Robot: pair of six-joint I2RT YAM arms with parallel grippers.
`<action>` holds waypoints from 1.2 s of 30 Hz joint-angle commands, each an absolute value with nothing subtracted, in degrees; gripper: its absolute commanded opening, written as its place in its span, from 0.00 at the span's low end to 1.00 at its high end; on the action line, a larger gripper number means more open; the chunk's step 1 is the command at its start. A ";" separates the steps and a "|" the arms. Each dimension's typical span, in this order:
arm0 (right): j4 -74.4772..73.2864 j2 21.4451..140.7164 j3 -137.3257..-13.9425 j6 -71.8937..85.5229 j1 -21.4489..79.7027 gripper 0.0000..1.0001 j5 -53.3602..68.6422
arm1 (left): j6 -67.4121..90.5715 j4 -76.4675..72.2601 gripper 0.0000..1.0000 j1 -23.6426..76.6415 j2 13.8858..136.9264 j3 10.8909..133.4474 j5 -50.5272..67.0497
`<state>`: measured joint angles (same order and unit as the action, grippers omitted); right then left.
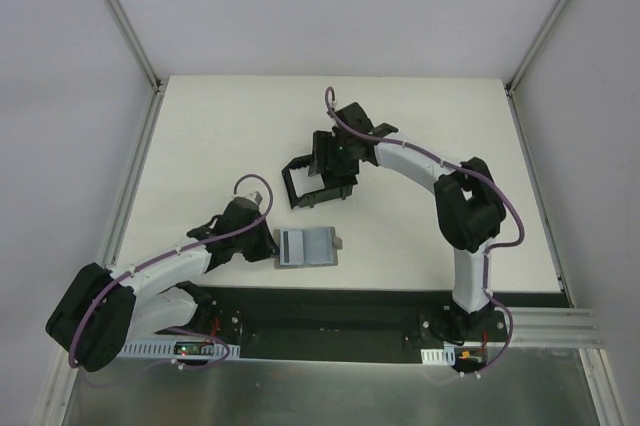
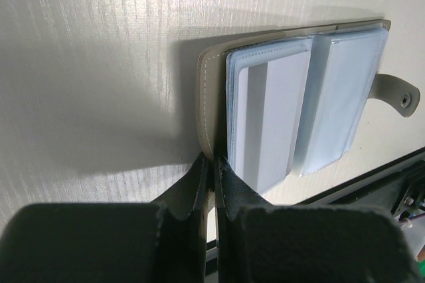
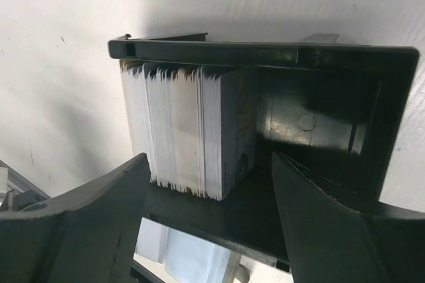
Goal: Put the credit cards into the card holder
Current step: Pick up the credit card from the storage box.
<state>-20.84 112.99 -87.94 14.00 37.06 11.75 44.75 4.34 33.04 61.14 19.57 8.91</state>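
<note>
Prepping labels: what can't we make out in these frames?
Right wrist: card stack shows mostly edges; count and print unreadable.
Top view: right tool covers that stack inside the black box.
Left wrist: left tool hides a corner of the grey wallet; sleeve contents unclear through glare.

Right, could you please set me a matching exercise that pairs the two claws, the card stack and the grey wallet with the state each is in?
Things:
1. left claw
2. right claw
3. stack of cards
4. grey wallet

States:
A. lying open, clear sleeves showing
B. open, one finger on each side of the cards
C. shut on the wallet's cover edge
D. standing on edge inside the black box

Pairs: 1-C, 2-B, 3-D, 4-A.
</note>
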 commanded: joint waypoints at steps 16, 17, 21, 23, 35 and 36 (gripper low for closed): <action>-13.27 117.52 -89.30 17.67 36.39 0.67 25.14 | 42.28 8.35 0.00 33.40 64.25 21.09 6.68; -13.18 117.07 -89.04 17.75 36.30 0.65 25.14 | 42.36 8.44 0.00 33.31 64.34 21.18 6.68; -12.57 115.40 -87.81 17.84 36.04 0.59 24.96 | 42.10 8.44 0.00 33.40 64.51 21.36 6.68; -12.48 115.05 -87.45 17.75 35.69 0.58 25.05 | 42.10 8.44 0.00 33.31 64.60 21.36 6.68; -12.04 112.76 -85.96 18.10 35.42 0.43 24.96 | 42.01 8.35 0.00 33.31 65.39 21.71 6.85; -12.04 112.76 -85.96 17.93 35.51 0.43 25.05 | 42.01 8.26 0.00 33.40 65.56 21.80 6.94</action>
